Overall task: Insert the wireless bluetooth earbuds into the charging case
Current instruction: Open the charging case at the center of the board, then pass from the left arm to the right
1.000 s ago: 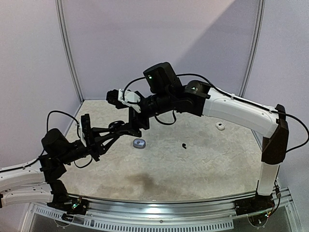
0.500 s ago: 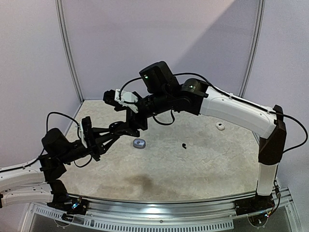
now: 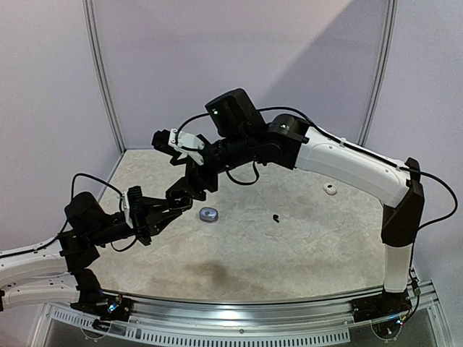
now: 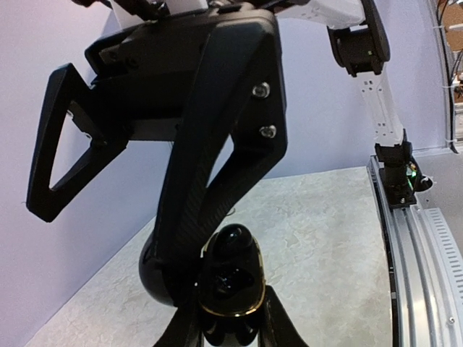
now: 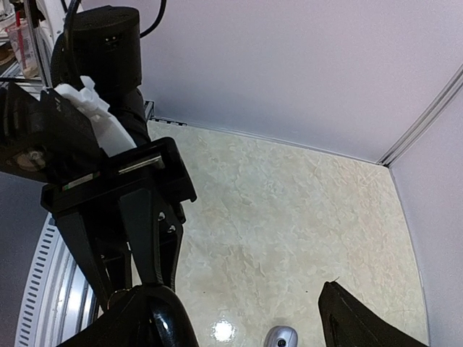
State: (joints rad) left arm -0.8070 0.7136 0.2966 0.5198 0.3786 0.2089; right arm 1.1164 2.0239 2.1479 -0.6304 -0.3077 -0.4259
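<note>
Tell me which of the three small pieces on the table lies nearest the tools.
The pale bluish-silver piece, just beside them; the black piece lies farther right, the white piece farthest.

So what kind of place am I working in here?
Probably a lab robot cell, not a home: plain lilac wall panels between metal uprights, a marble-patterned tabletop, and an aluminium rail along its near edge.

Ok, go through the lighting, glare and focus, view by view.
Top external: soft even light, a diagonal shadow across the back wall, a darker patch on the pale marbled table. Left wrist: the right gripper is a dark silhouette against the bright backdrop; small highlights on the glossy black rounded case. Right wrist: one bright glare spot on the table beside the small silvery round case.
</note>
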